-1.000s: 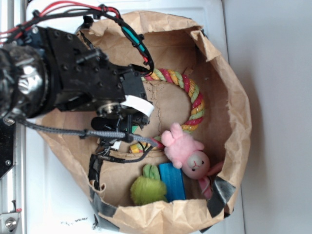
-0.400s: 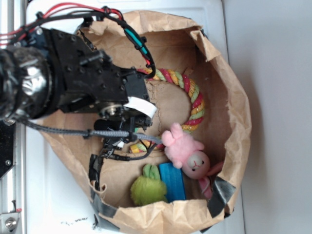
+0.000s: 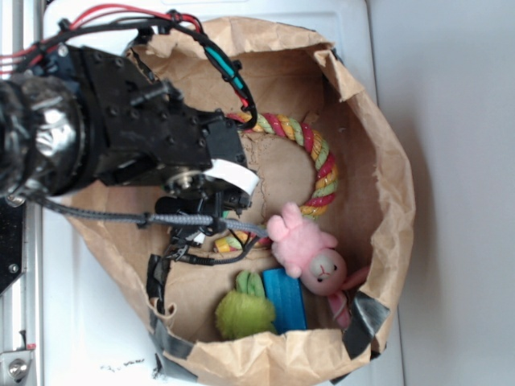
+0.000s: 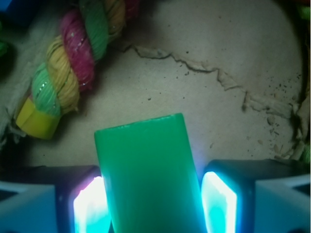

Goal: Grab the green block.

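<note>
Green block (image 4: 148, 177) sits right between the two fingers (image 4: 90, 208) in the wrist view, and its bottom end is cut off by the picture edge. Both fingers press against its long sides, so they are clenched on it. In the outside view only a bit of the block can be seen, because the big black arm (image 3: 121, 133) covers the rest of it and the fingers too. That arm also hides the left side of the rope ring (image 3: 310, 157) and part of the brown paper bag (image 3: 378, 161) that everything lies in. The bag rests on a white counter (image 3: 88, 338). In the wrist view only a bit of the rope shows at the top left, with pink, green and yellow twists and a yellow band at its end. Torn brown paper lies under the block. Down at the low end of the bag are a fuzzy yellow-green toy (image 3: 241, 310), a blue block (image 3: 287, 299) just beside it, and a pink bunny (image 3: 310, 253) touching the blue block. Part of the blue block is hidden behind the bag's folded edge. Since a second ago the arm has shifted a little toward the rope ring, and the toys have stayed where they were.
</note>
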`<state>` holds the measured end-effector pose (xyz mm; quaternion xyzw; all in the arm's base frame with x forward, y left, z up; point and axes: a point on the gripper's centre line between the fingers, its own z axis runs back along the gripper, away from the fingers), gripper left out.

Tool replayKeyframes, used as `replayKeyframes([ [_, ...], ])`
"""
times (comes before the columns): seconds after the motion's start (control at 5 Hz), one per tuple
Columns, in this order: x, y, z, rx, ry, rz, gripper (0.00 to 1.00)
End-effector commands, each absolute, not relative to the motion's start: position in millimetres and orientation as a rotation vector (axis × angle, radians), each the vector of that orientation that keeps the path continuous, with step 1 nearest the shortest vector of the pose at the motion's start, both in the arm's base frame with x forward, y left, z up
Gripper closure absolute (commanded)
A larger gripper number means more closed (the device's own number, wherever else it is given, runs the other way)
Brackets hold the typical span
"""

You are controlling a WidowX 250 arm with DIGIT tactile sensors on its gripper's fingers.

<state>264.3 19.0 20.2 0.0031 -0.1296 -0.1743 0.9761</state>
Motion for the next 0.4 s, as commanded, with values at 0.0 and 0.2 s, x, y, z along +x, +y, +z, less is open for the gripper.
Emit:
replayKeyframes([
  [0.0, 276.4, 66.2, 78.9, -0.045, -0.369, -0.175, 1.00],
  [0.2, 277.3, 72.3, 102.6, -0.068, -0.363, -0.123, 1.00],
])
